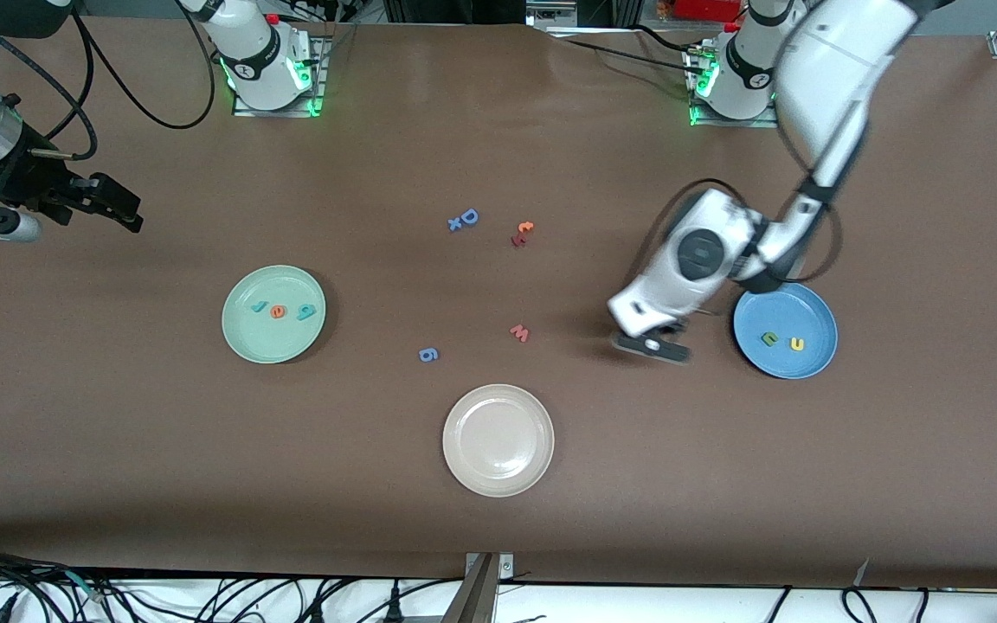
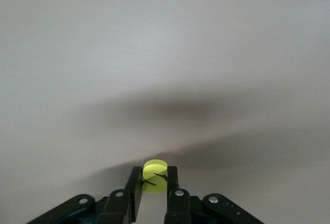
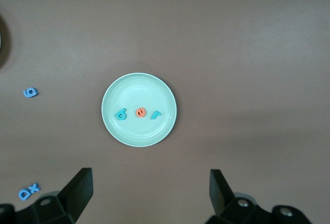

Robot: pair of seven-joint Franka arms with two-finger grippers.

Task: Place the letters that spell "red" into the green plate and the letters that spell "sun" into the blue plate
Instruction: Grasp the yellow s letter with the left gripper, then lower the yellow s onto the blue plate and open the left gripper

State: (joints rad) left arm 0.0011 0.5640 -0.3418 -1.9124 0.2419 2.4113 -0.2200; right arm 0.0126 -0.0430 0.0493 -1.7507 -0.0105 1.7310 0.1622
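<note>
The right gripper (image 1: 113,208), fingers spread wide and empty, waits at its own end of the table. The green plate (image 1: 243,337) holds the teal r (image 1: 259,306), orange e (image 1: 278,311) and teal d (image 1: 305,312). The left gripper (image 1: 652,346), low over bare table beside the blue plate (image 1: 819,307), is clamped on the yellow s (image 2: 154,176). That plate carries a green letter (image 1: 770,340) and a yellow letter (image 1: 797,344).

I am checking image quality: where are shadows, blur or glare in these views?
Front view: left gripper is motion-blurred beside the blue plate. Left wrist view: table washed pale, a dark shadow above the pinched yellow letter. Right wrist view: evenly lit, sharp green plate.
</note>
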